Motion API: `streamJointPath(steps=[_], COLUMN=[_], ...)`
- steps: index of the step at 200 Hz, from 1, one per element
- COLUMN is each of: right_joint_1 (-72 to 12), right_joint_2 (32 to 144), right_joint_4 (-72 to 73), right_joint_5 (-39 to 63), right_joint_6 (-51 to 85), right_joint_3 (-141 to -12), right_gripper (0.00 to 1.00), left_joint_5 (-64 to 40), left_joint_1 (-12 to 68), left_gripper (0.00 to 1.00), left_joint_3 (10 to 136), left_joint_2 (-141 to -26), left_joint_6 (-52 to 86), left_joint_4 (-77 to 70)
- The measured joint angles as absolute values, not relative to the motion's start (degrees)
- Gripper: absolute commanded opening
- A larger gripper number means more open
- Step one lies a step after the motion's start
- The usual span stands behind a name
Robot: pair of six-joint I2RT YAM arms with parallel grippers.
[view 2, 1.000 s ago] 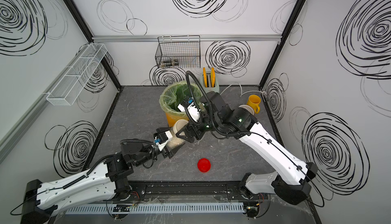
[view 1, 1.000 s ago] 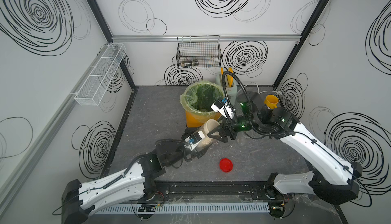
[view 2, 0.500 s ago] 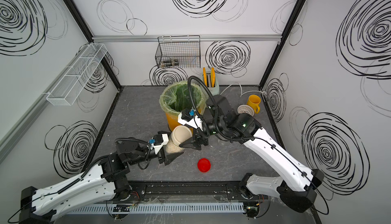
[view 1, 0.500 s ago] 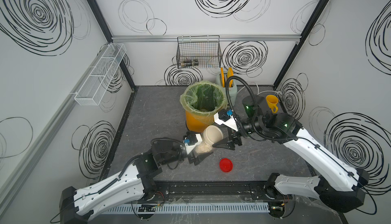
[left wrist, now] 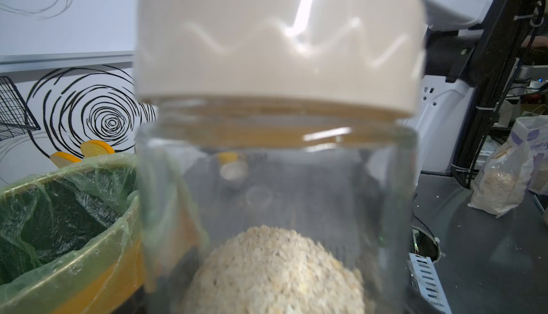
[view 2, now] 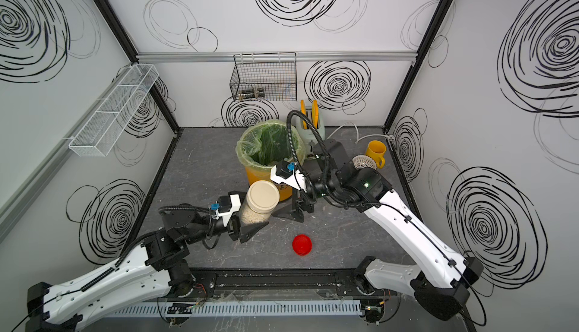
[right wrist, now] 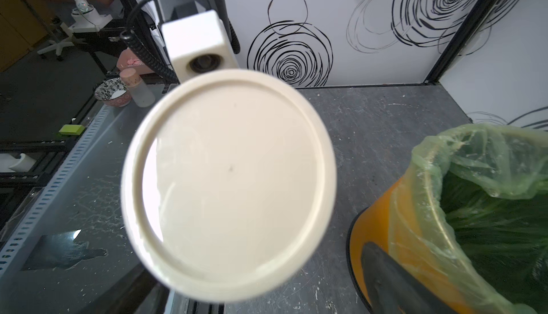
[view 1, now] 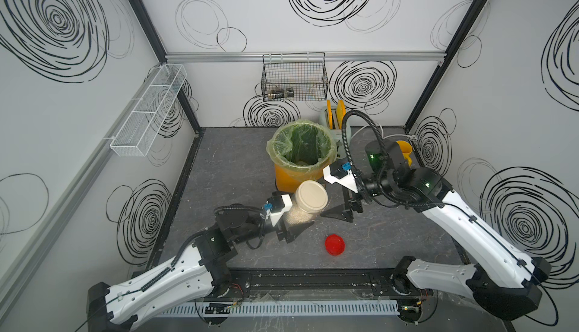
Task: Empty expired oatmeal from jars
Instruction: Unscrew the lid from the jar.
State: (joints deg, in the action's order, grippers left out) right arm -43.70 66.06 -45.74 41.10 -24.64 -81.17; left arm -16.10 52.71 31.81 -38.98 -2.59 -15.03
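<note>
left tool [view 1: 297,224]: clamped on the clear body of the jar [view 1: 305,211], dark fingers either side of the glass
right tool [view 1: 343,206]: jaws apart, just beside the cream lid [view 1: 311,196] and holding nothing; in the right wrist view one dark finger [right wrist: 388,271] stands clear of the lid's edge
jar: tilted, lid end up and toward the right arm, base toward the left arm; just in front of the bucket [view 1: 283,180]; cannot tell if the base clears the table [view 1: 235,164]
cream lid: on the jar, closed; fills the right wrist view [right wrist: 228,185] and the upper part of the left wrist view [left wrist: 278,37]
oatmeal [view 1: 297,216]: inside the held jar, pale heap at the base end [left wrist: 275,271]; the part under the lid is clear glass
red lid [view 1: 334,244]: lying flat on the table, alone, nearer the front edge than the jar, between the two arms; in both top views [view 2: 302,244]
bucket: orange, green liner over the rim, open top, behind the jar and near the back wall; also in [view 2: 255,177], [left wrist: 89,268], [right wrist: 373,238]
yellow mug [view 2: 375,151]: back right corner, upright, well apart from the jar
toaster [view 2: 310,126]: behind the bucket, two yellow slices sticking up
wire basket [view 1: 294,79]: hanging on the back wall
table: dark grey, small pale crumbs scattered near the front
</note>
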Motion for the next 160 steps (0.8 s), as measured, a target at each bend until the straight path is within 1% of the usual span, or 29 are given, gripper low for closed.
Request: streamJointPath(steps=[26, 47, 76, 105, 133, 160], right_joint_1=[-43.6, -43.4, -43.3, -44.2, -47.5, -51.7], right_joint_2=[63.6, 61.0, 60.0, 60.0, 63.2, 68.3], right_joint_4=[-45.4, -45.8, -46.5, -46.2, -47.1, -48.0], right_joint_5=[37.9, 32.3, 24.8, 20.0, 17.3, 16.1], right_joint_6=[-23.3, -18.0, -6.0, 5.7, 13.9, 17.8], right_joint_3=[-79.7, -79.2, -82.6, -85.3, -90.7, -96.6], right_gripper=[0.98, 0.98, 0.98, 0.98, 0.98, 0.98], left_joint_5=[-15.8, -13.6, -6.4, 2.2, 8.9, 12.3], left_joint_1=[52.6, 52.6, 52.8, 54.5, 57.9, 60.5], left_gripper=[0.00, 0.00, 0.00, 0.00, 0.00, 0.00], left_joint_3=[32.2, 32.0, 31.3, 31.3, 31.3, 31.3], left_joint_2=[-39.0, -38.8, -38.0, -39.9, -42.3, -43.5], left_joint_6=[-2.3, -2.5, -4.5, -8.3, -13.4, -17.3], left_joint_4=[-15.8, -16.8, -18.5, -19.2, -19.6, -19.8])
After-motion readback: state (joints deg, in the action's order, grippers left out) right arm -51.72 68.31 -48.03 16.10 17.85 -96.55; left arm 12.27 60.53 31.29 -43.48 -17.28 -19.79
